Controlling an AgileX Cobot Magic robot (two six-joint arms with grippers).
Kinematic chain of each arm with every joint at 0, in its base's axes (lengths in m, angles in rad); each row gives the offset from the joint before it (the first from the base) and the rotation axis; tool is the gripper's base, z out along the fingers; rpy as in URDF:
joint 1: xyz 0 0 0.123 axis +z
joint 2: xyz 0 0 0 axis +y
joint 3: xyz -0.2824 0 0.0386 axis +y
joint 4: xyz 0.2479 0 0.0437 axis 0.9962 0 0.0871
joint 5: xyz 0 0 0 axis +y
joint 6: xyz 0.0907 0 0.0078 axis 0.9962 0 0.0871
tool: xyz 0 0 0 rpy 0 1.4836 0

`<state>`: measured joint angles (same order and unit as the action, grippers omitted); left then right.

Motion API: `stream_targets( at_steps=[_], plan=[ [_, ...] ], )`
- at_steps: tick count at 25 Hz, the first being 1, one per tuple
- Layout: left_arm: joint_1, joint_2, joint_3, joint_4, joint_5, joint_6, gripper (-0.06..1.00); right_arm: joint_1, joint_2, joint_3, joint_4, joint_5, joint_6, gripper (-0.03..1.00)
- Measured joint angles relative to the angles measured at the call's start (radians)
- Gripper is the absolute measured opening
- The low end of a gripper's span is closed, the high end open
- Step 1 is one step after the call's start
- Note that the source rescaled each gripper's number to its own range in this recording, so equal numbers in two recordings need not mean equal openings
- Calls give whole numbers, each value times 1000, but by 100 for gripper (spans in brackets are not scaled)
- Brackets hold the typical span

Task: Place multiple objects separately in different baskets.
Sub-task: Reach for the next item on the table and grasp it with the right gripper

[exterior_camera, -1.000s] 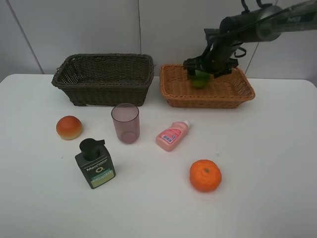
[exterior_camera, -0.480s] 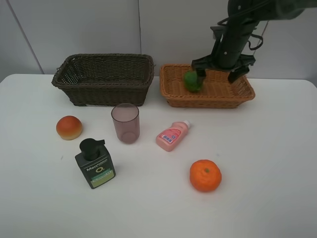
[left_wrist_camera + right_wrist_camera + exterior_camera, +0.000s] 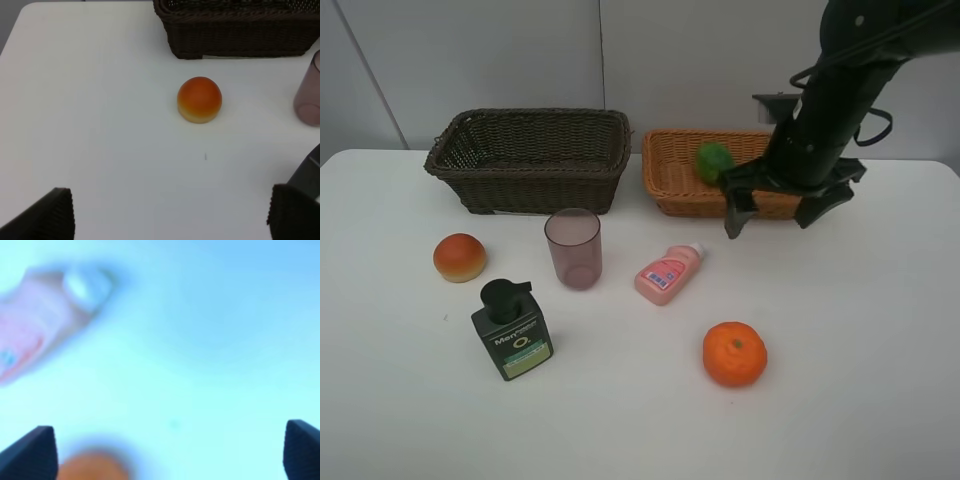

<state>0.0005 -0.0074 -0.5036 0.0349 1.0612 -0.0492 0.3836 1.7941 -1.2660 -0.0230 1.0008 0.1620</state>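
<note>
1. Right gripper (image 3: 769,222): jaws spread wide and holding nothing, hanging above the table (image 3: 880,350) at the front wall of the light tan wicker basket (image 3: 680,195).
2. Left gripper (image 3: 170,220): jaws fully apart and empty (seen only in its own wrist view), high over the table, with the red-orange peach-like fruit (image 3: 199,99) ahead of it.
3. Green lime (image 3: 714,161): lies inside the tan basket, toward its left end.
4. Dark brown wicker basket (image 3: 530,185): stands just beside the tan basket; none of the objects shows inside it.
5. Items on the table, apart from one another:
   - translucent mauve cup (image 3: 573,248), upright
   - pink bottle (image 3: 668,273), lying down
   - dark green pump bottle (image 3: 512,330)
   - tangerine (image 3: 734,354)
6. Right wrist view: blurred.
</note>
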Motion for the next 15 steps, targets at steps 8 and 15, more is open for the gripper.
stream_targets(
  at_steps=[8,15],
  plan=[
    [0,0,0,0,0,0,100,135,-96,185,32,-9,173,98],
    [0,0,0,0,0,0,100,226,-97,282,39,-132,449,98]
  ],
)
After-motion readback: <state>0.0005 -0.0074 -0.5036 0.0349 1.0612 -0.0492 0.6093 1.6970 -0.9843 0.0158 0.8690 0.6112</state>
